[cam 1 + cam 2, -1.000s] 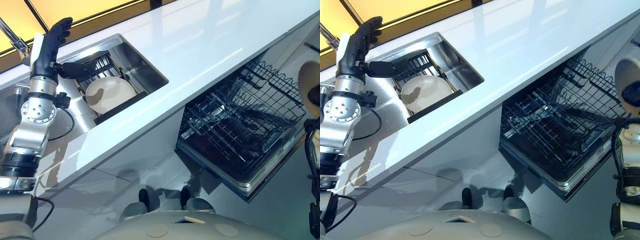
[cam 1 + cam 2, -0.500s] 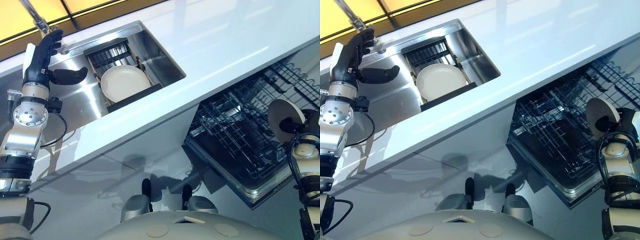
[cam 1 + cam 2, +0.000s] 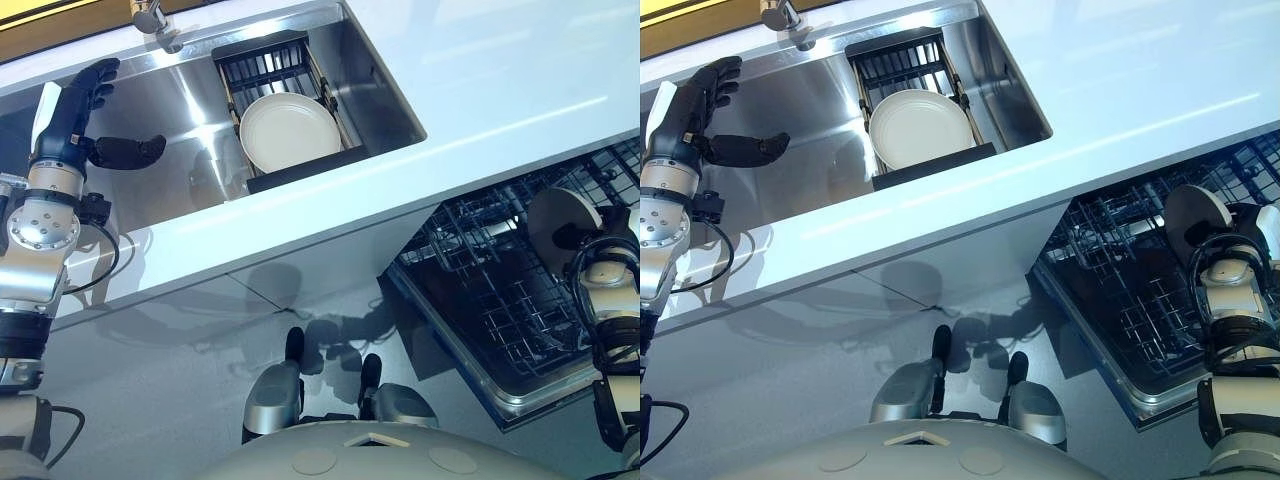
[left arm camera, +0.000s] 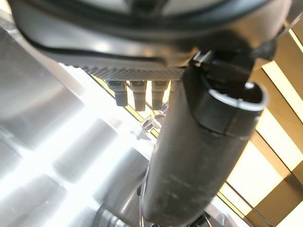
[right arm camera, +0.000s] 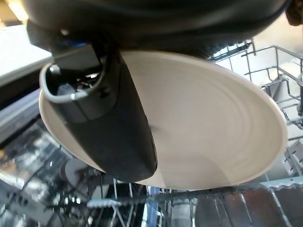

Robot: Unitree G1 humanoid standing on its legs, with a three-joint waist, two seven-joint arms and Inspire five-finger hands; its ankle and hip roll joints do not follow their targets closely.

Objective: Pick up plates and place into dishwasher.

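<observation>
Plates: 2, both plain white.
- sink plate: lies face-up in the black rack at the right end of the steel sink, to the right of the faucet.
- held plate: pinched by the right robot hand, thumb across its face, fingers behind it. It is held nearly on edge in the wire dishwasher rack, its lower edge among the tines.

Left robot hand: wide, fingers straight, thumb out sideways. It holds nothing and hovers over the left end of the sink, well apart from the sink plate.

1 white tabletop runs around the sink. The dishwasher rack is pulled out below its front edge.
</observation>
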